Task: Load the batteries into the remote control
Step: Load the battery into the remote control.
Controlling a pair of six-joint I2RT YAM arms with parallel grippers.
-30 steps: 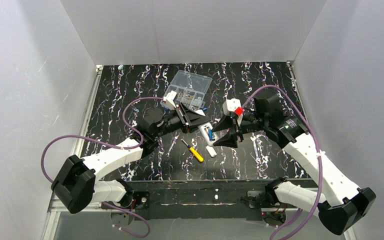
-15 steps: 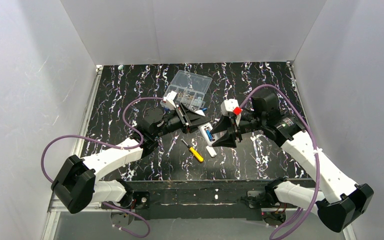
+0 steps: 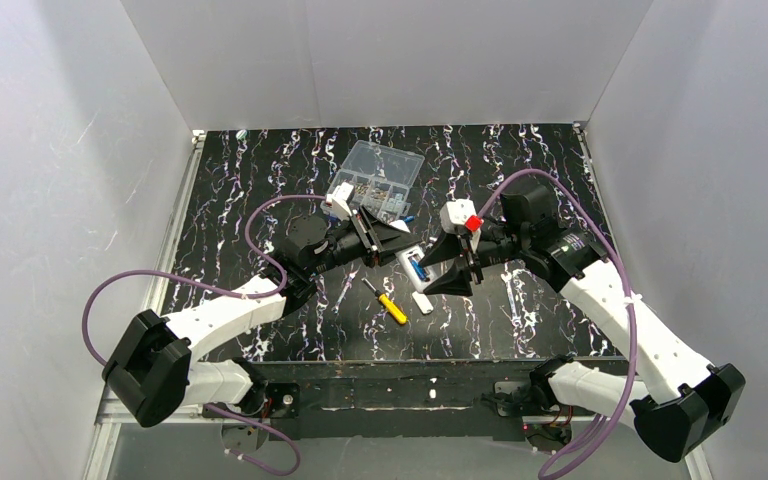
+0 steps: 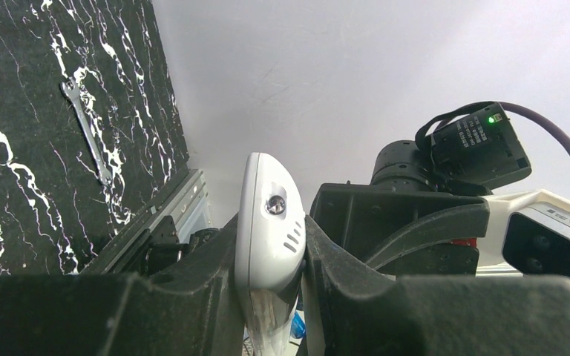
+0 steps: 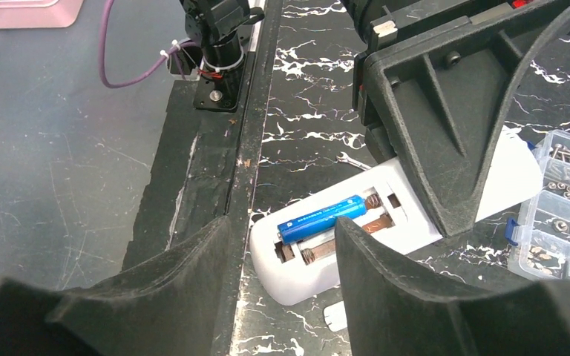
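Observation:
The white remote control [image 3: 415, 268] is held back-up above the black mat, its battery compartment open. One blue battery [image 5: 323, 217] sits in the far slot; the near slot [image 5: 341, 243] is empty with its spring showing. No other battery shows. My left gripper [image 3: 400, 240] is shut on the remote's far end, which is clamped between the fingers in the left wrist view [image 4: 267, 222]. My right gripper [image 3: 438, 268] is open and empty, just above the remote's compartment end [image 5: 282, 297].
The small white cover piece [image 3: 422, 302] and a yellow-handled screwdriver [image 3: 388, 302] lie just in front of the remote. A clear compartment box [image 3: 382, 170] with screws stands behind it. A small wrench [image 5: 349, 159] lies on the mat. White walls enclose the table.
My right gripper has shifted slightly left, closer over the remote. The left gripper and the remote have not moved.

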